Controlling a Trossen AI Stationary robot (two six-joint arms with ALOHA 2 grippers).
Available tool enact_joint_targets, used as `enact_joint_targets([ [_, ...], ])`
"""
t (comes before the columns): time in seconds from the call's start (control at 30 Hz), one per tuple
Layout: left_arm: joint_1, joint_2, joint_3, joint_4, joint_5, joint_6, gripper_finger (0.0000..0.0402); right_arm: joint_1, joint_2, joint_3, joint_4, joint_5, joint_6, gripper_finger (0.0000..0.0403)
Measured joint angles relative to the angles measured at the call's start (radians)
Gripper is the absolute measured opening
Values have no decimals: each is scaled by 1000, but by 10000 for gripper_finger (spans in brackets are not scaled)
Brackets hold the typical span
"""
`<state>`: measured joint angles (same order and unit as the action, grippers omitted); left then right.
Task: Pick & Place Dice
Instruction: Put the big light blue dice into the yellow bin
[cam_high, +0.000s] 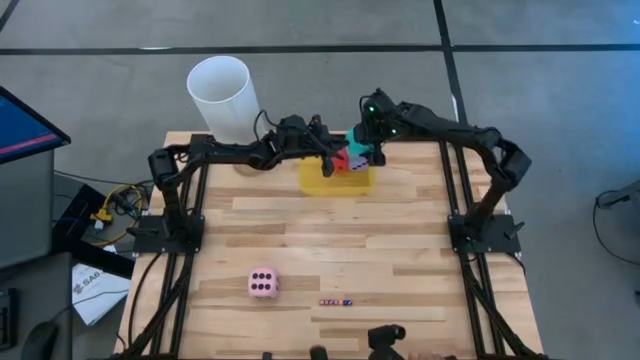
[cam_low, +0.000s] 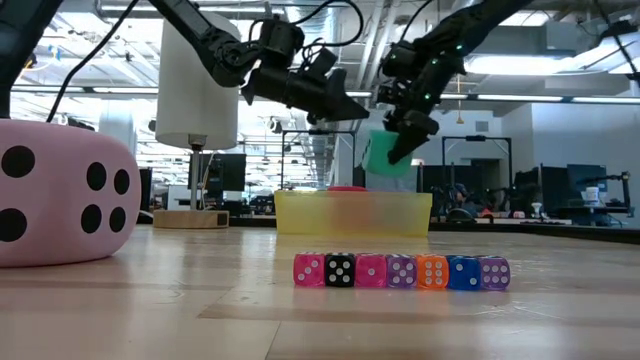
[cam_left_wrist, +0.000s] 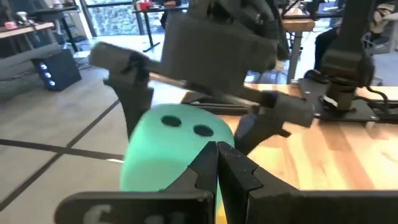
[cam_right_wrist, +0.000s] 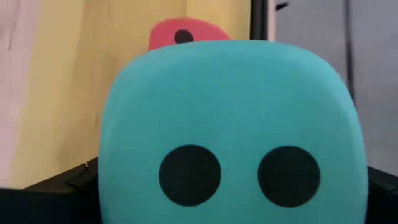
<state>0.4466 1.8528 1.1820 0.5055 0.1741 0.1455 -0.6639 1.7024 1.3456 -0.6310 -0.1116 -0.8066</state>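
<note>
the right gripper is clamped on the cyan die and holds it just above the yellow bin, likely so it can drop in beside the red die already inside. the left gripper, fingers pinched together and empty, hangs close by over the bin. the pink die waits well apart at the table's near edge, near the row of tiny dice.
</note>
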Motion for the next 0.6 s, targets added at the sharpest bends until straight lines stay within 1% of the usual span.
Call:
enact_joint_targets([
  [0.17,20,9,0,26,0,0,0,-7,89,116,-98,-54,-43,400],
  [0.23,28,21,-1,22,0,-1,0,-7,123,151,-149,-57,-46,400],
  [0.3,34,28,-1,21,0,-4,0,-7,147,178,-158,-56,-42,400],
  [0.4,39,28,-1,13,0,-4,0,-7,154,203,-170,-60,-40,400],
  [0.6,40,28,0,34,1,-4,0,-2,145,203,-144,-59,-30,400],
])
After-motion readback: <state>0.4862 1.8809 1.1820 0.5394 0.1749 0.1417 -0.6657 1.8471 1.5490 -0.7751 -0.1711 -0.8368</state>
